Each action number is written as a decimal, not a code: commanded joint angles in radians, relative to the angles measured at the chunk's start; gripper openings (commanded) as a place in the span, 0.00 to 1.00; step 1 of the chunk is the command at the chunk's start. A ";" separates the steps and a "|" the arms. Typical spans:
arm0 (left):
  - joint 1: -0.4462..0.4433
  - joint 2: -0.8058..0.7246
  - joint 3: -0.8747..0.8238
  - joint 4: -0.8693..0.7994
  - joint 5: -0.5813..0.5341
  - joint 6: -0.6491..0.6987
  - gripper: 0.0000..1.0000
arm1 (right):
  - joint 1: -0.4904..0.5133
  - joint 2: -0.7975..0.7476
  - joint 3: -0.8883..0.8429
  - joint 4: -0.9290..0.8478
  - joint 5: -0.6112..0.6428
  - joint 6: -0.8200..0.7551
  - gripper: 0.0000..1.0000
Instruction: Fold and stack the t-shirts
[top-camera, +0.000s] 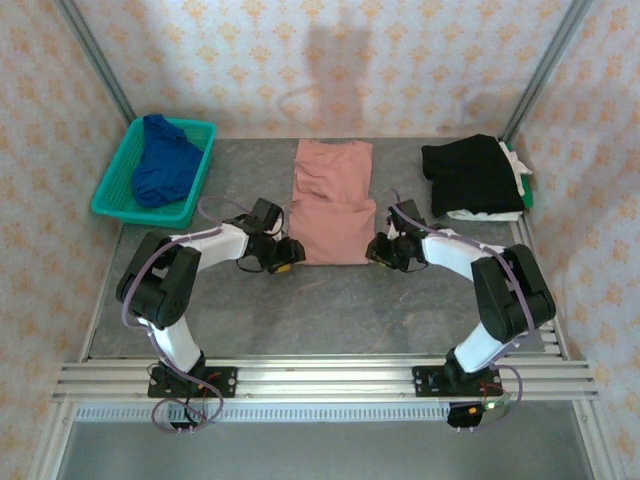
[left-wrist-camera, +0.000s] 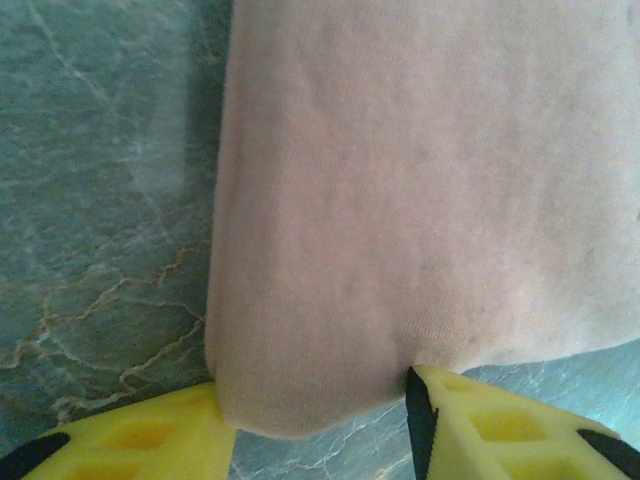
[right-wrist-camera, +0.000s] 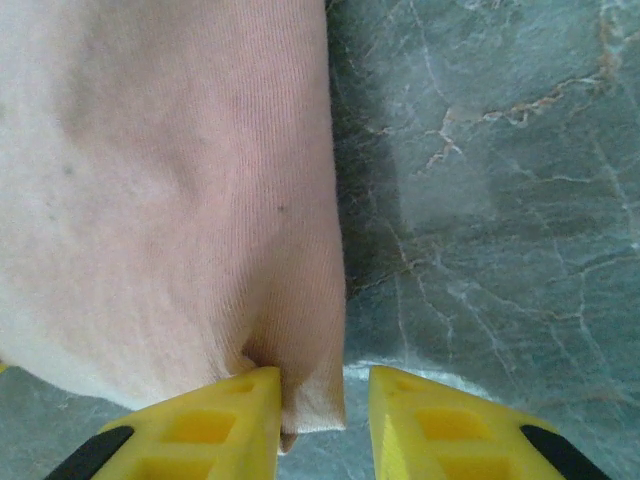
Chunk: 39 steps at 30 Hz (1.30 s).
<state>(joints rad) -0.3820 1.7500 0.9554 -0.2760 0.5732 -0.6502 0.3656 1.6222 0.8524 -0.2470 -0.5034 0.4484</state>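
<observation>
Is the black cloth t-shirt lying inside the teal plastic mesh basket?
No, the teal plastic mesh basket holds a royal-blue cloth t-shirt.

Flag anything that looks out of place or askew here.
The blue t-shirt lies crumpled in the teal basket, unfolded. The black t-shirt tops a right-hand pile whose white and green layers poke out unevenly. The pink t-shirt lies fairly square.

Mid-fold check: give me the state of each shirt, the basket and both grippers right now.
pink t-shirt: partly folded, lying flat.
blue t-shirt: crumpled, in the teal basket.
teal basket: upright, holds the blue t-shirt.
black t-shirt: folded, lying on white cloth.
left gripper: open, straddling the pink t-shirt's near-left corner.
right gripper: open, near-right corner between its fingers.
</observation>
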 joint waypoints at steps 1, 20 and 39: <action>-0.005 0.020 -0.008 0.067 0.022 -0.018 0.42 | -0.003 0.038 -0.010 0.068 -0.034 0.019 0.28; 0.034 0.036 0.028 -0.011 -0.026 0.009 0.00 | -0.011 -0.006 0.031 -0.067 0.083 -0.014 0.00; 0.053 0.030 0.044 -0.040 -0.007 0.041 0.00 | -0.027 -0.025 0.103 -0.261 0.108 -0.184 0.04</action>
<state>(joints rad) -0.3439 1.7763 0.9813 -0.2817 0.5697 -0.6289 0.3435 1.6337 0.9668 -0.4606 -0.4301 0.3058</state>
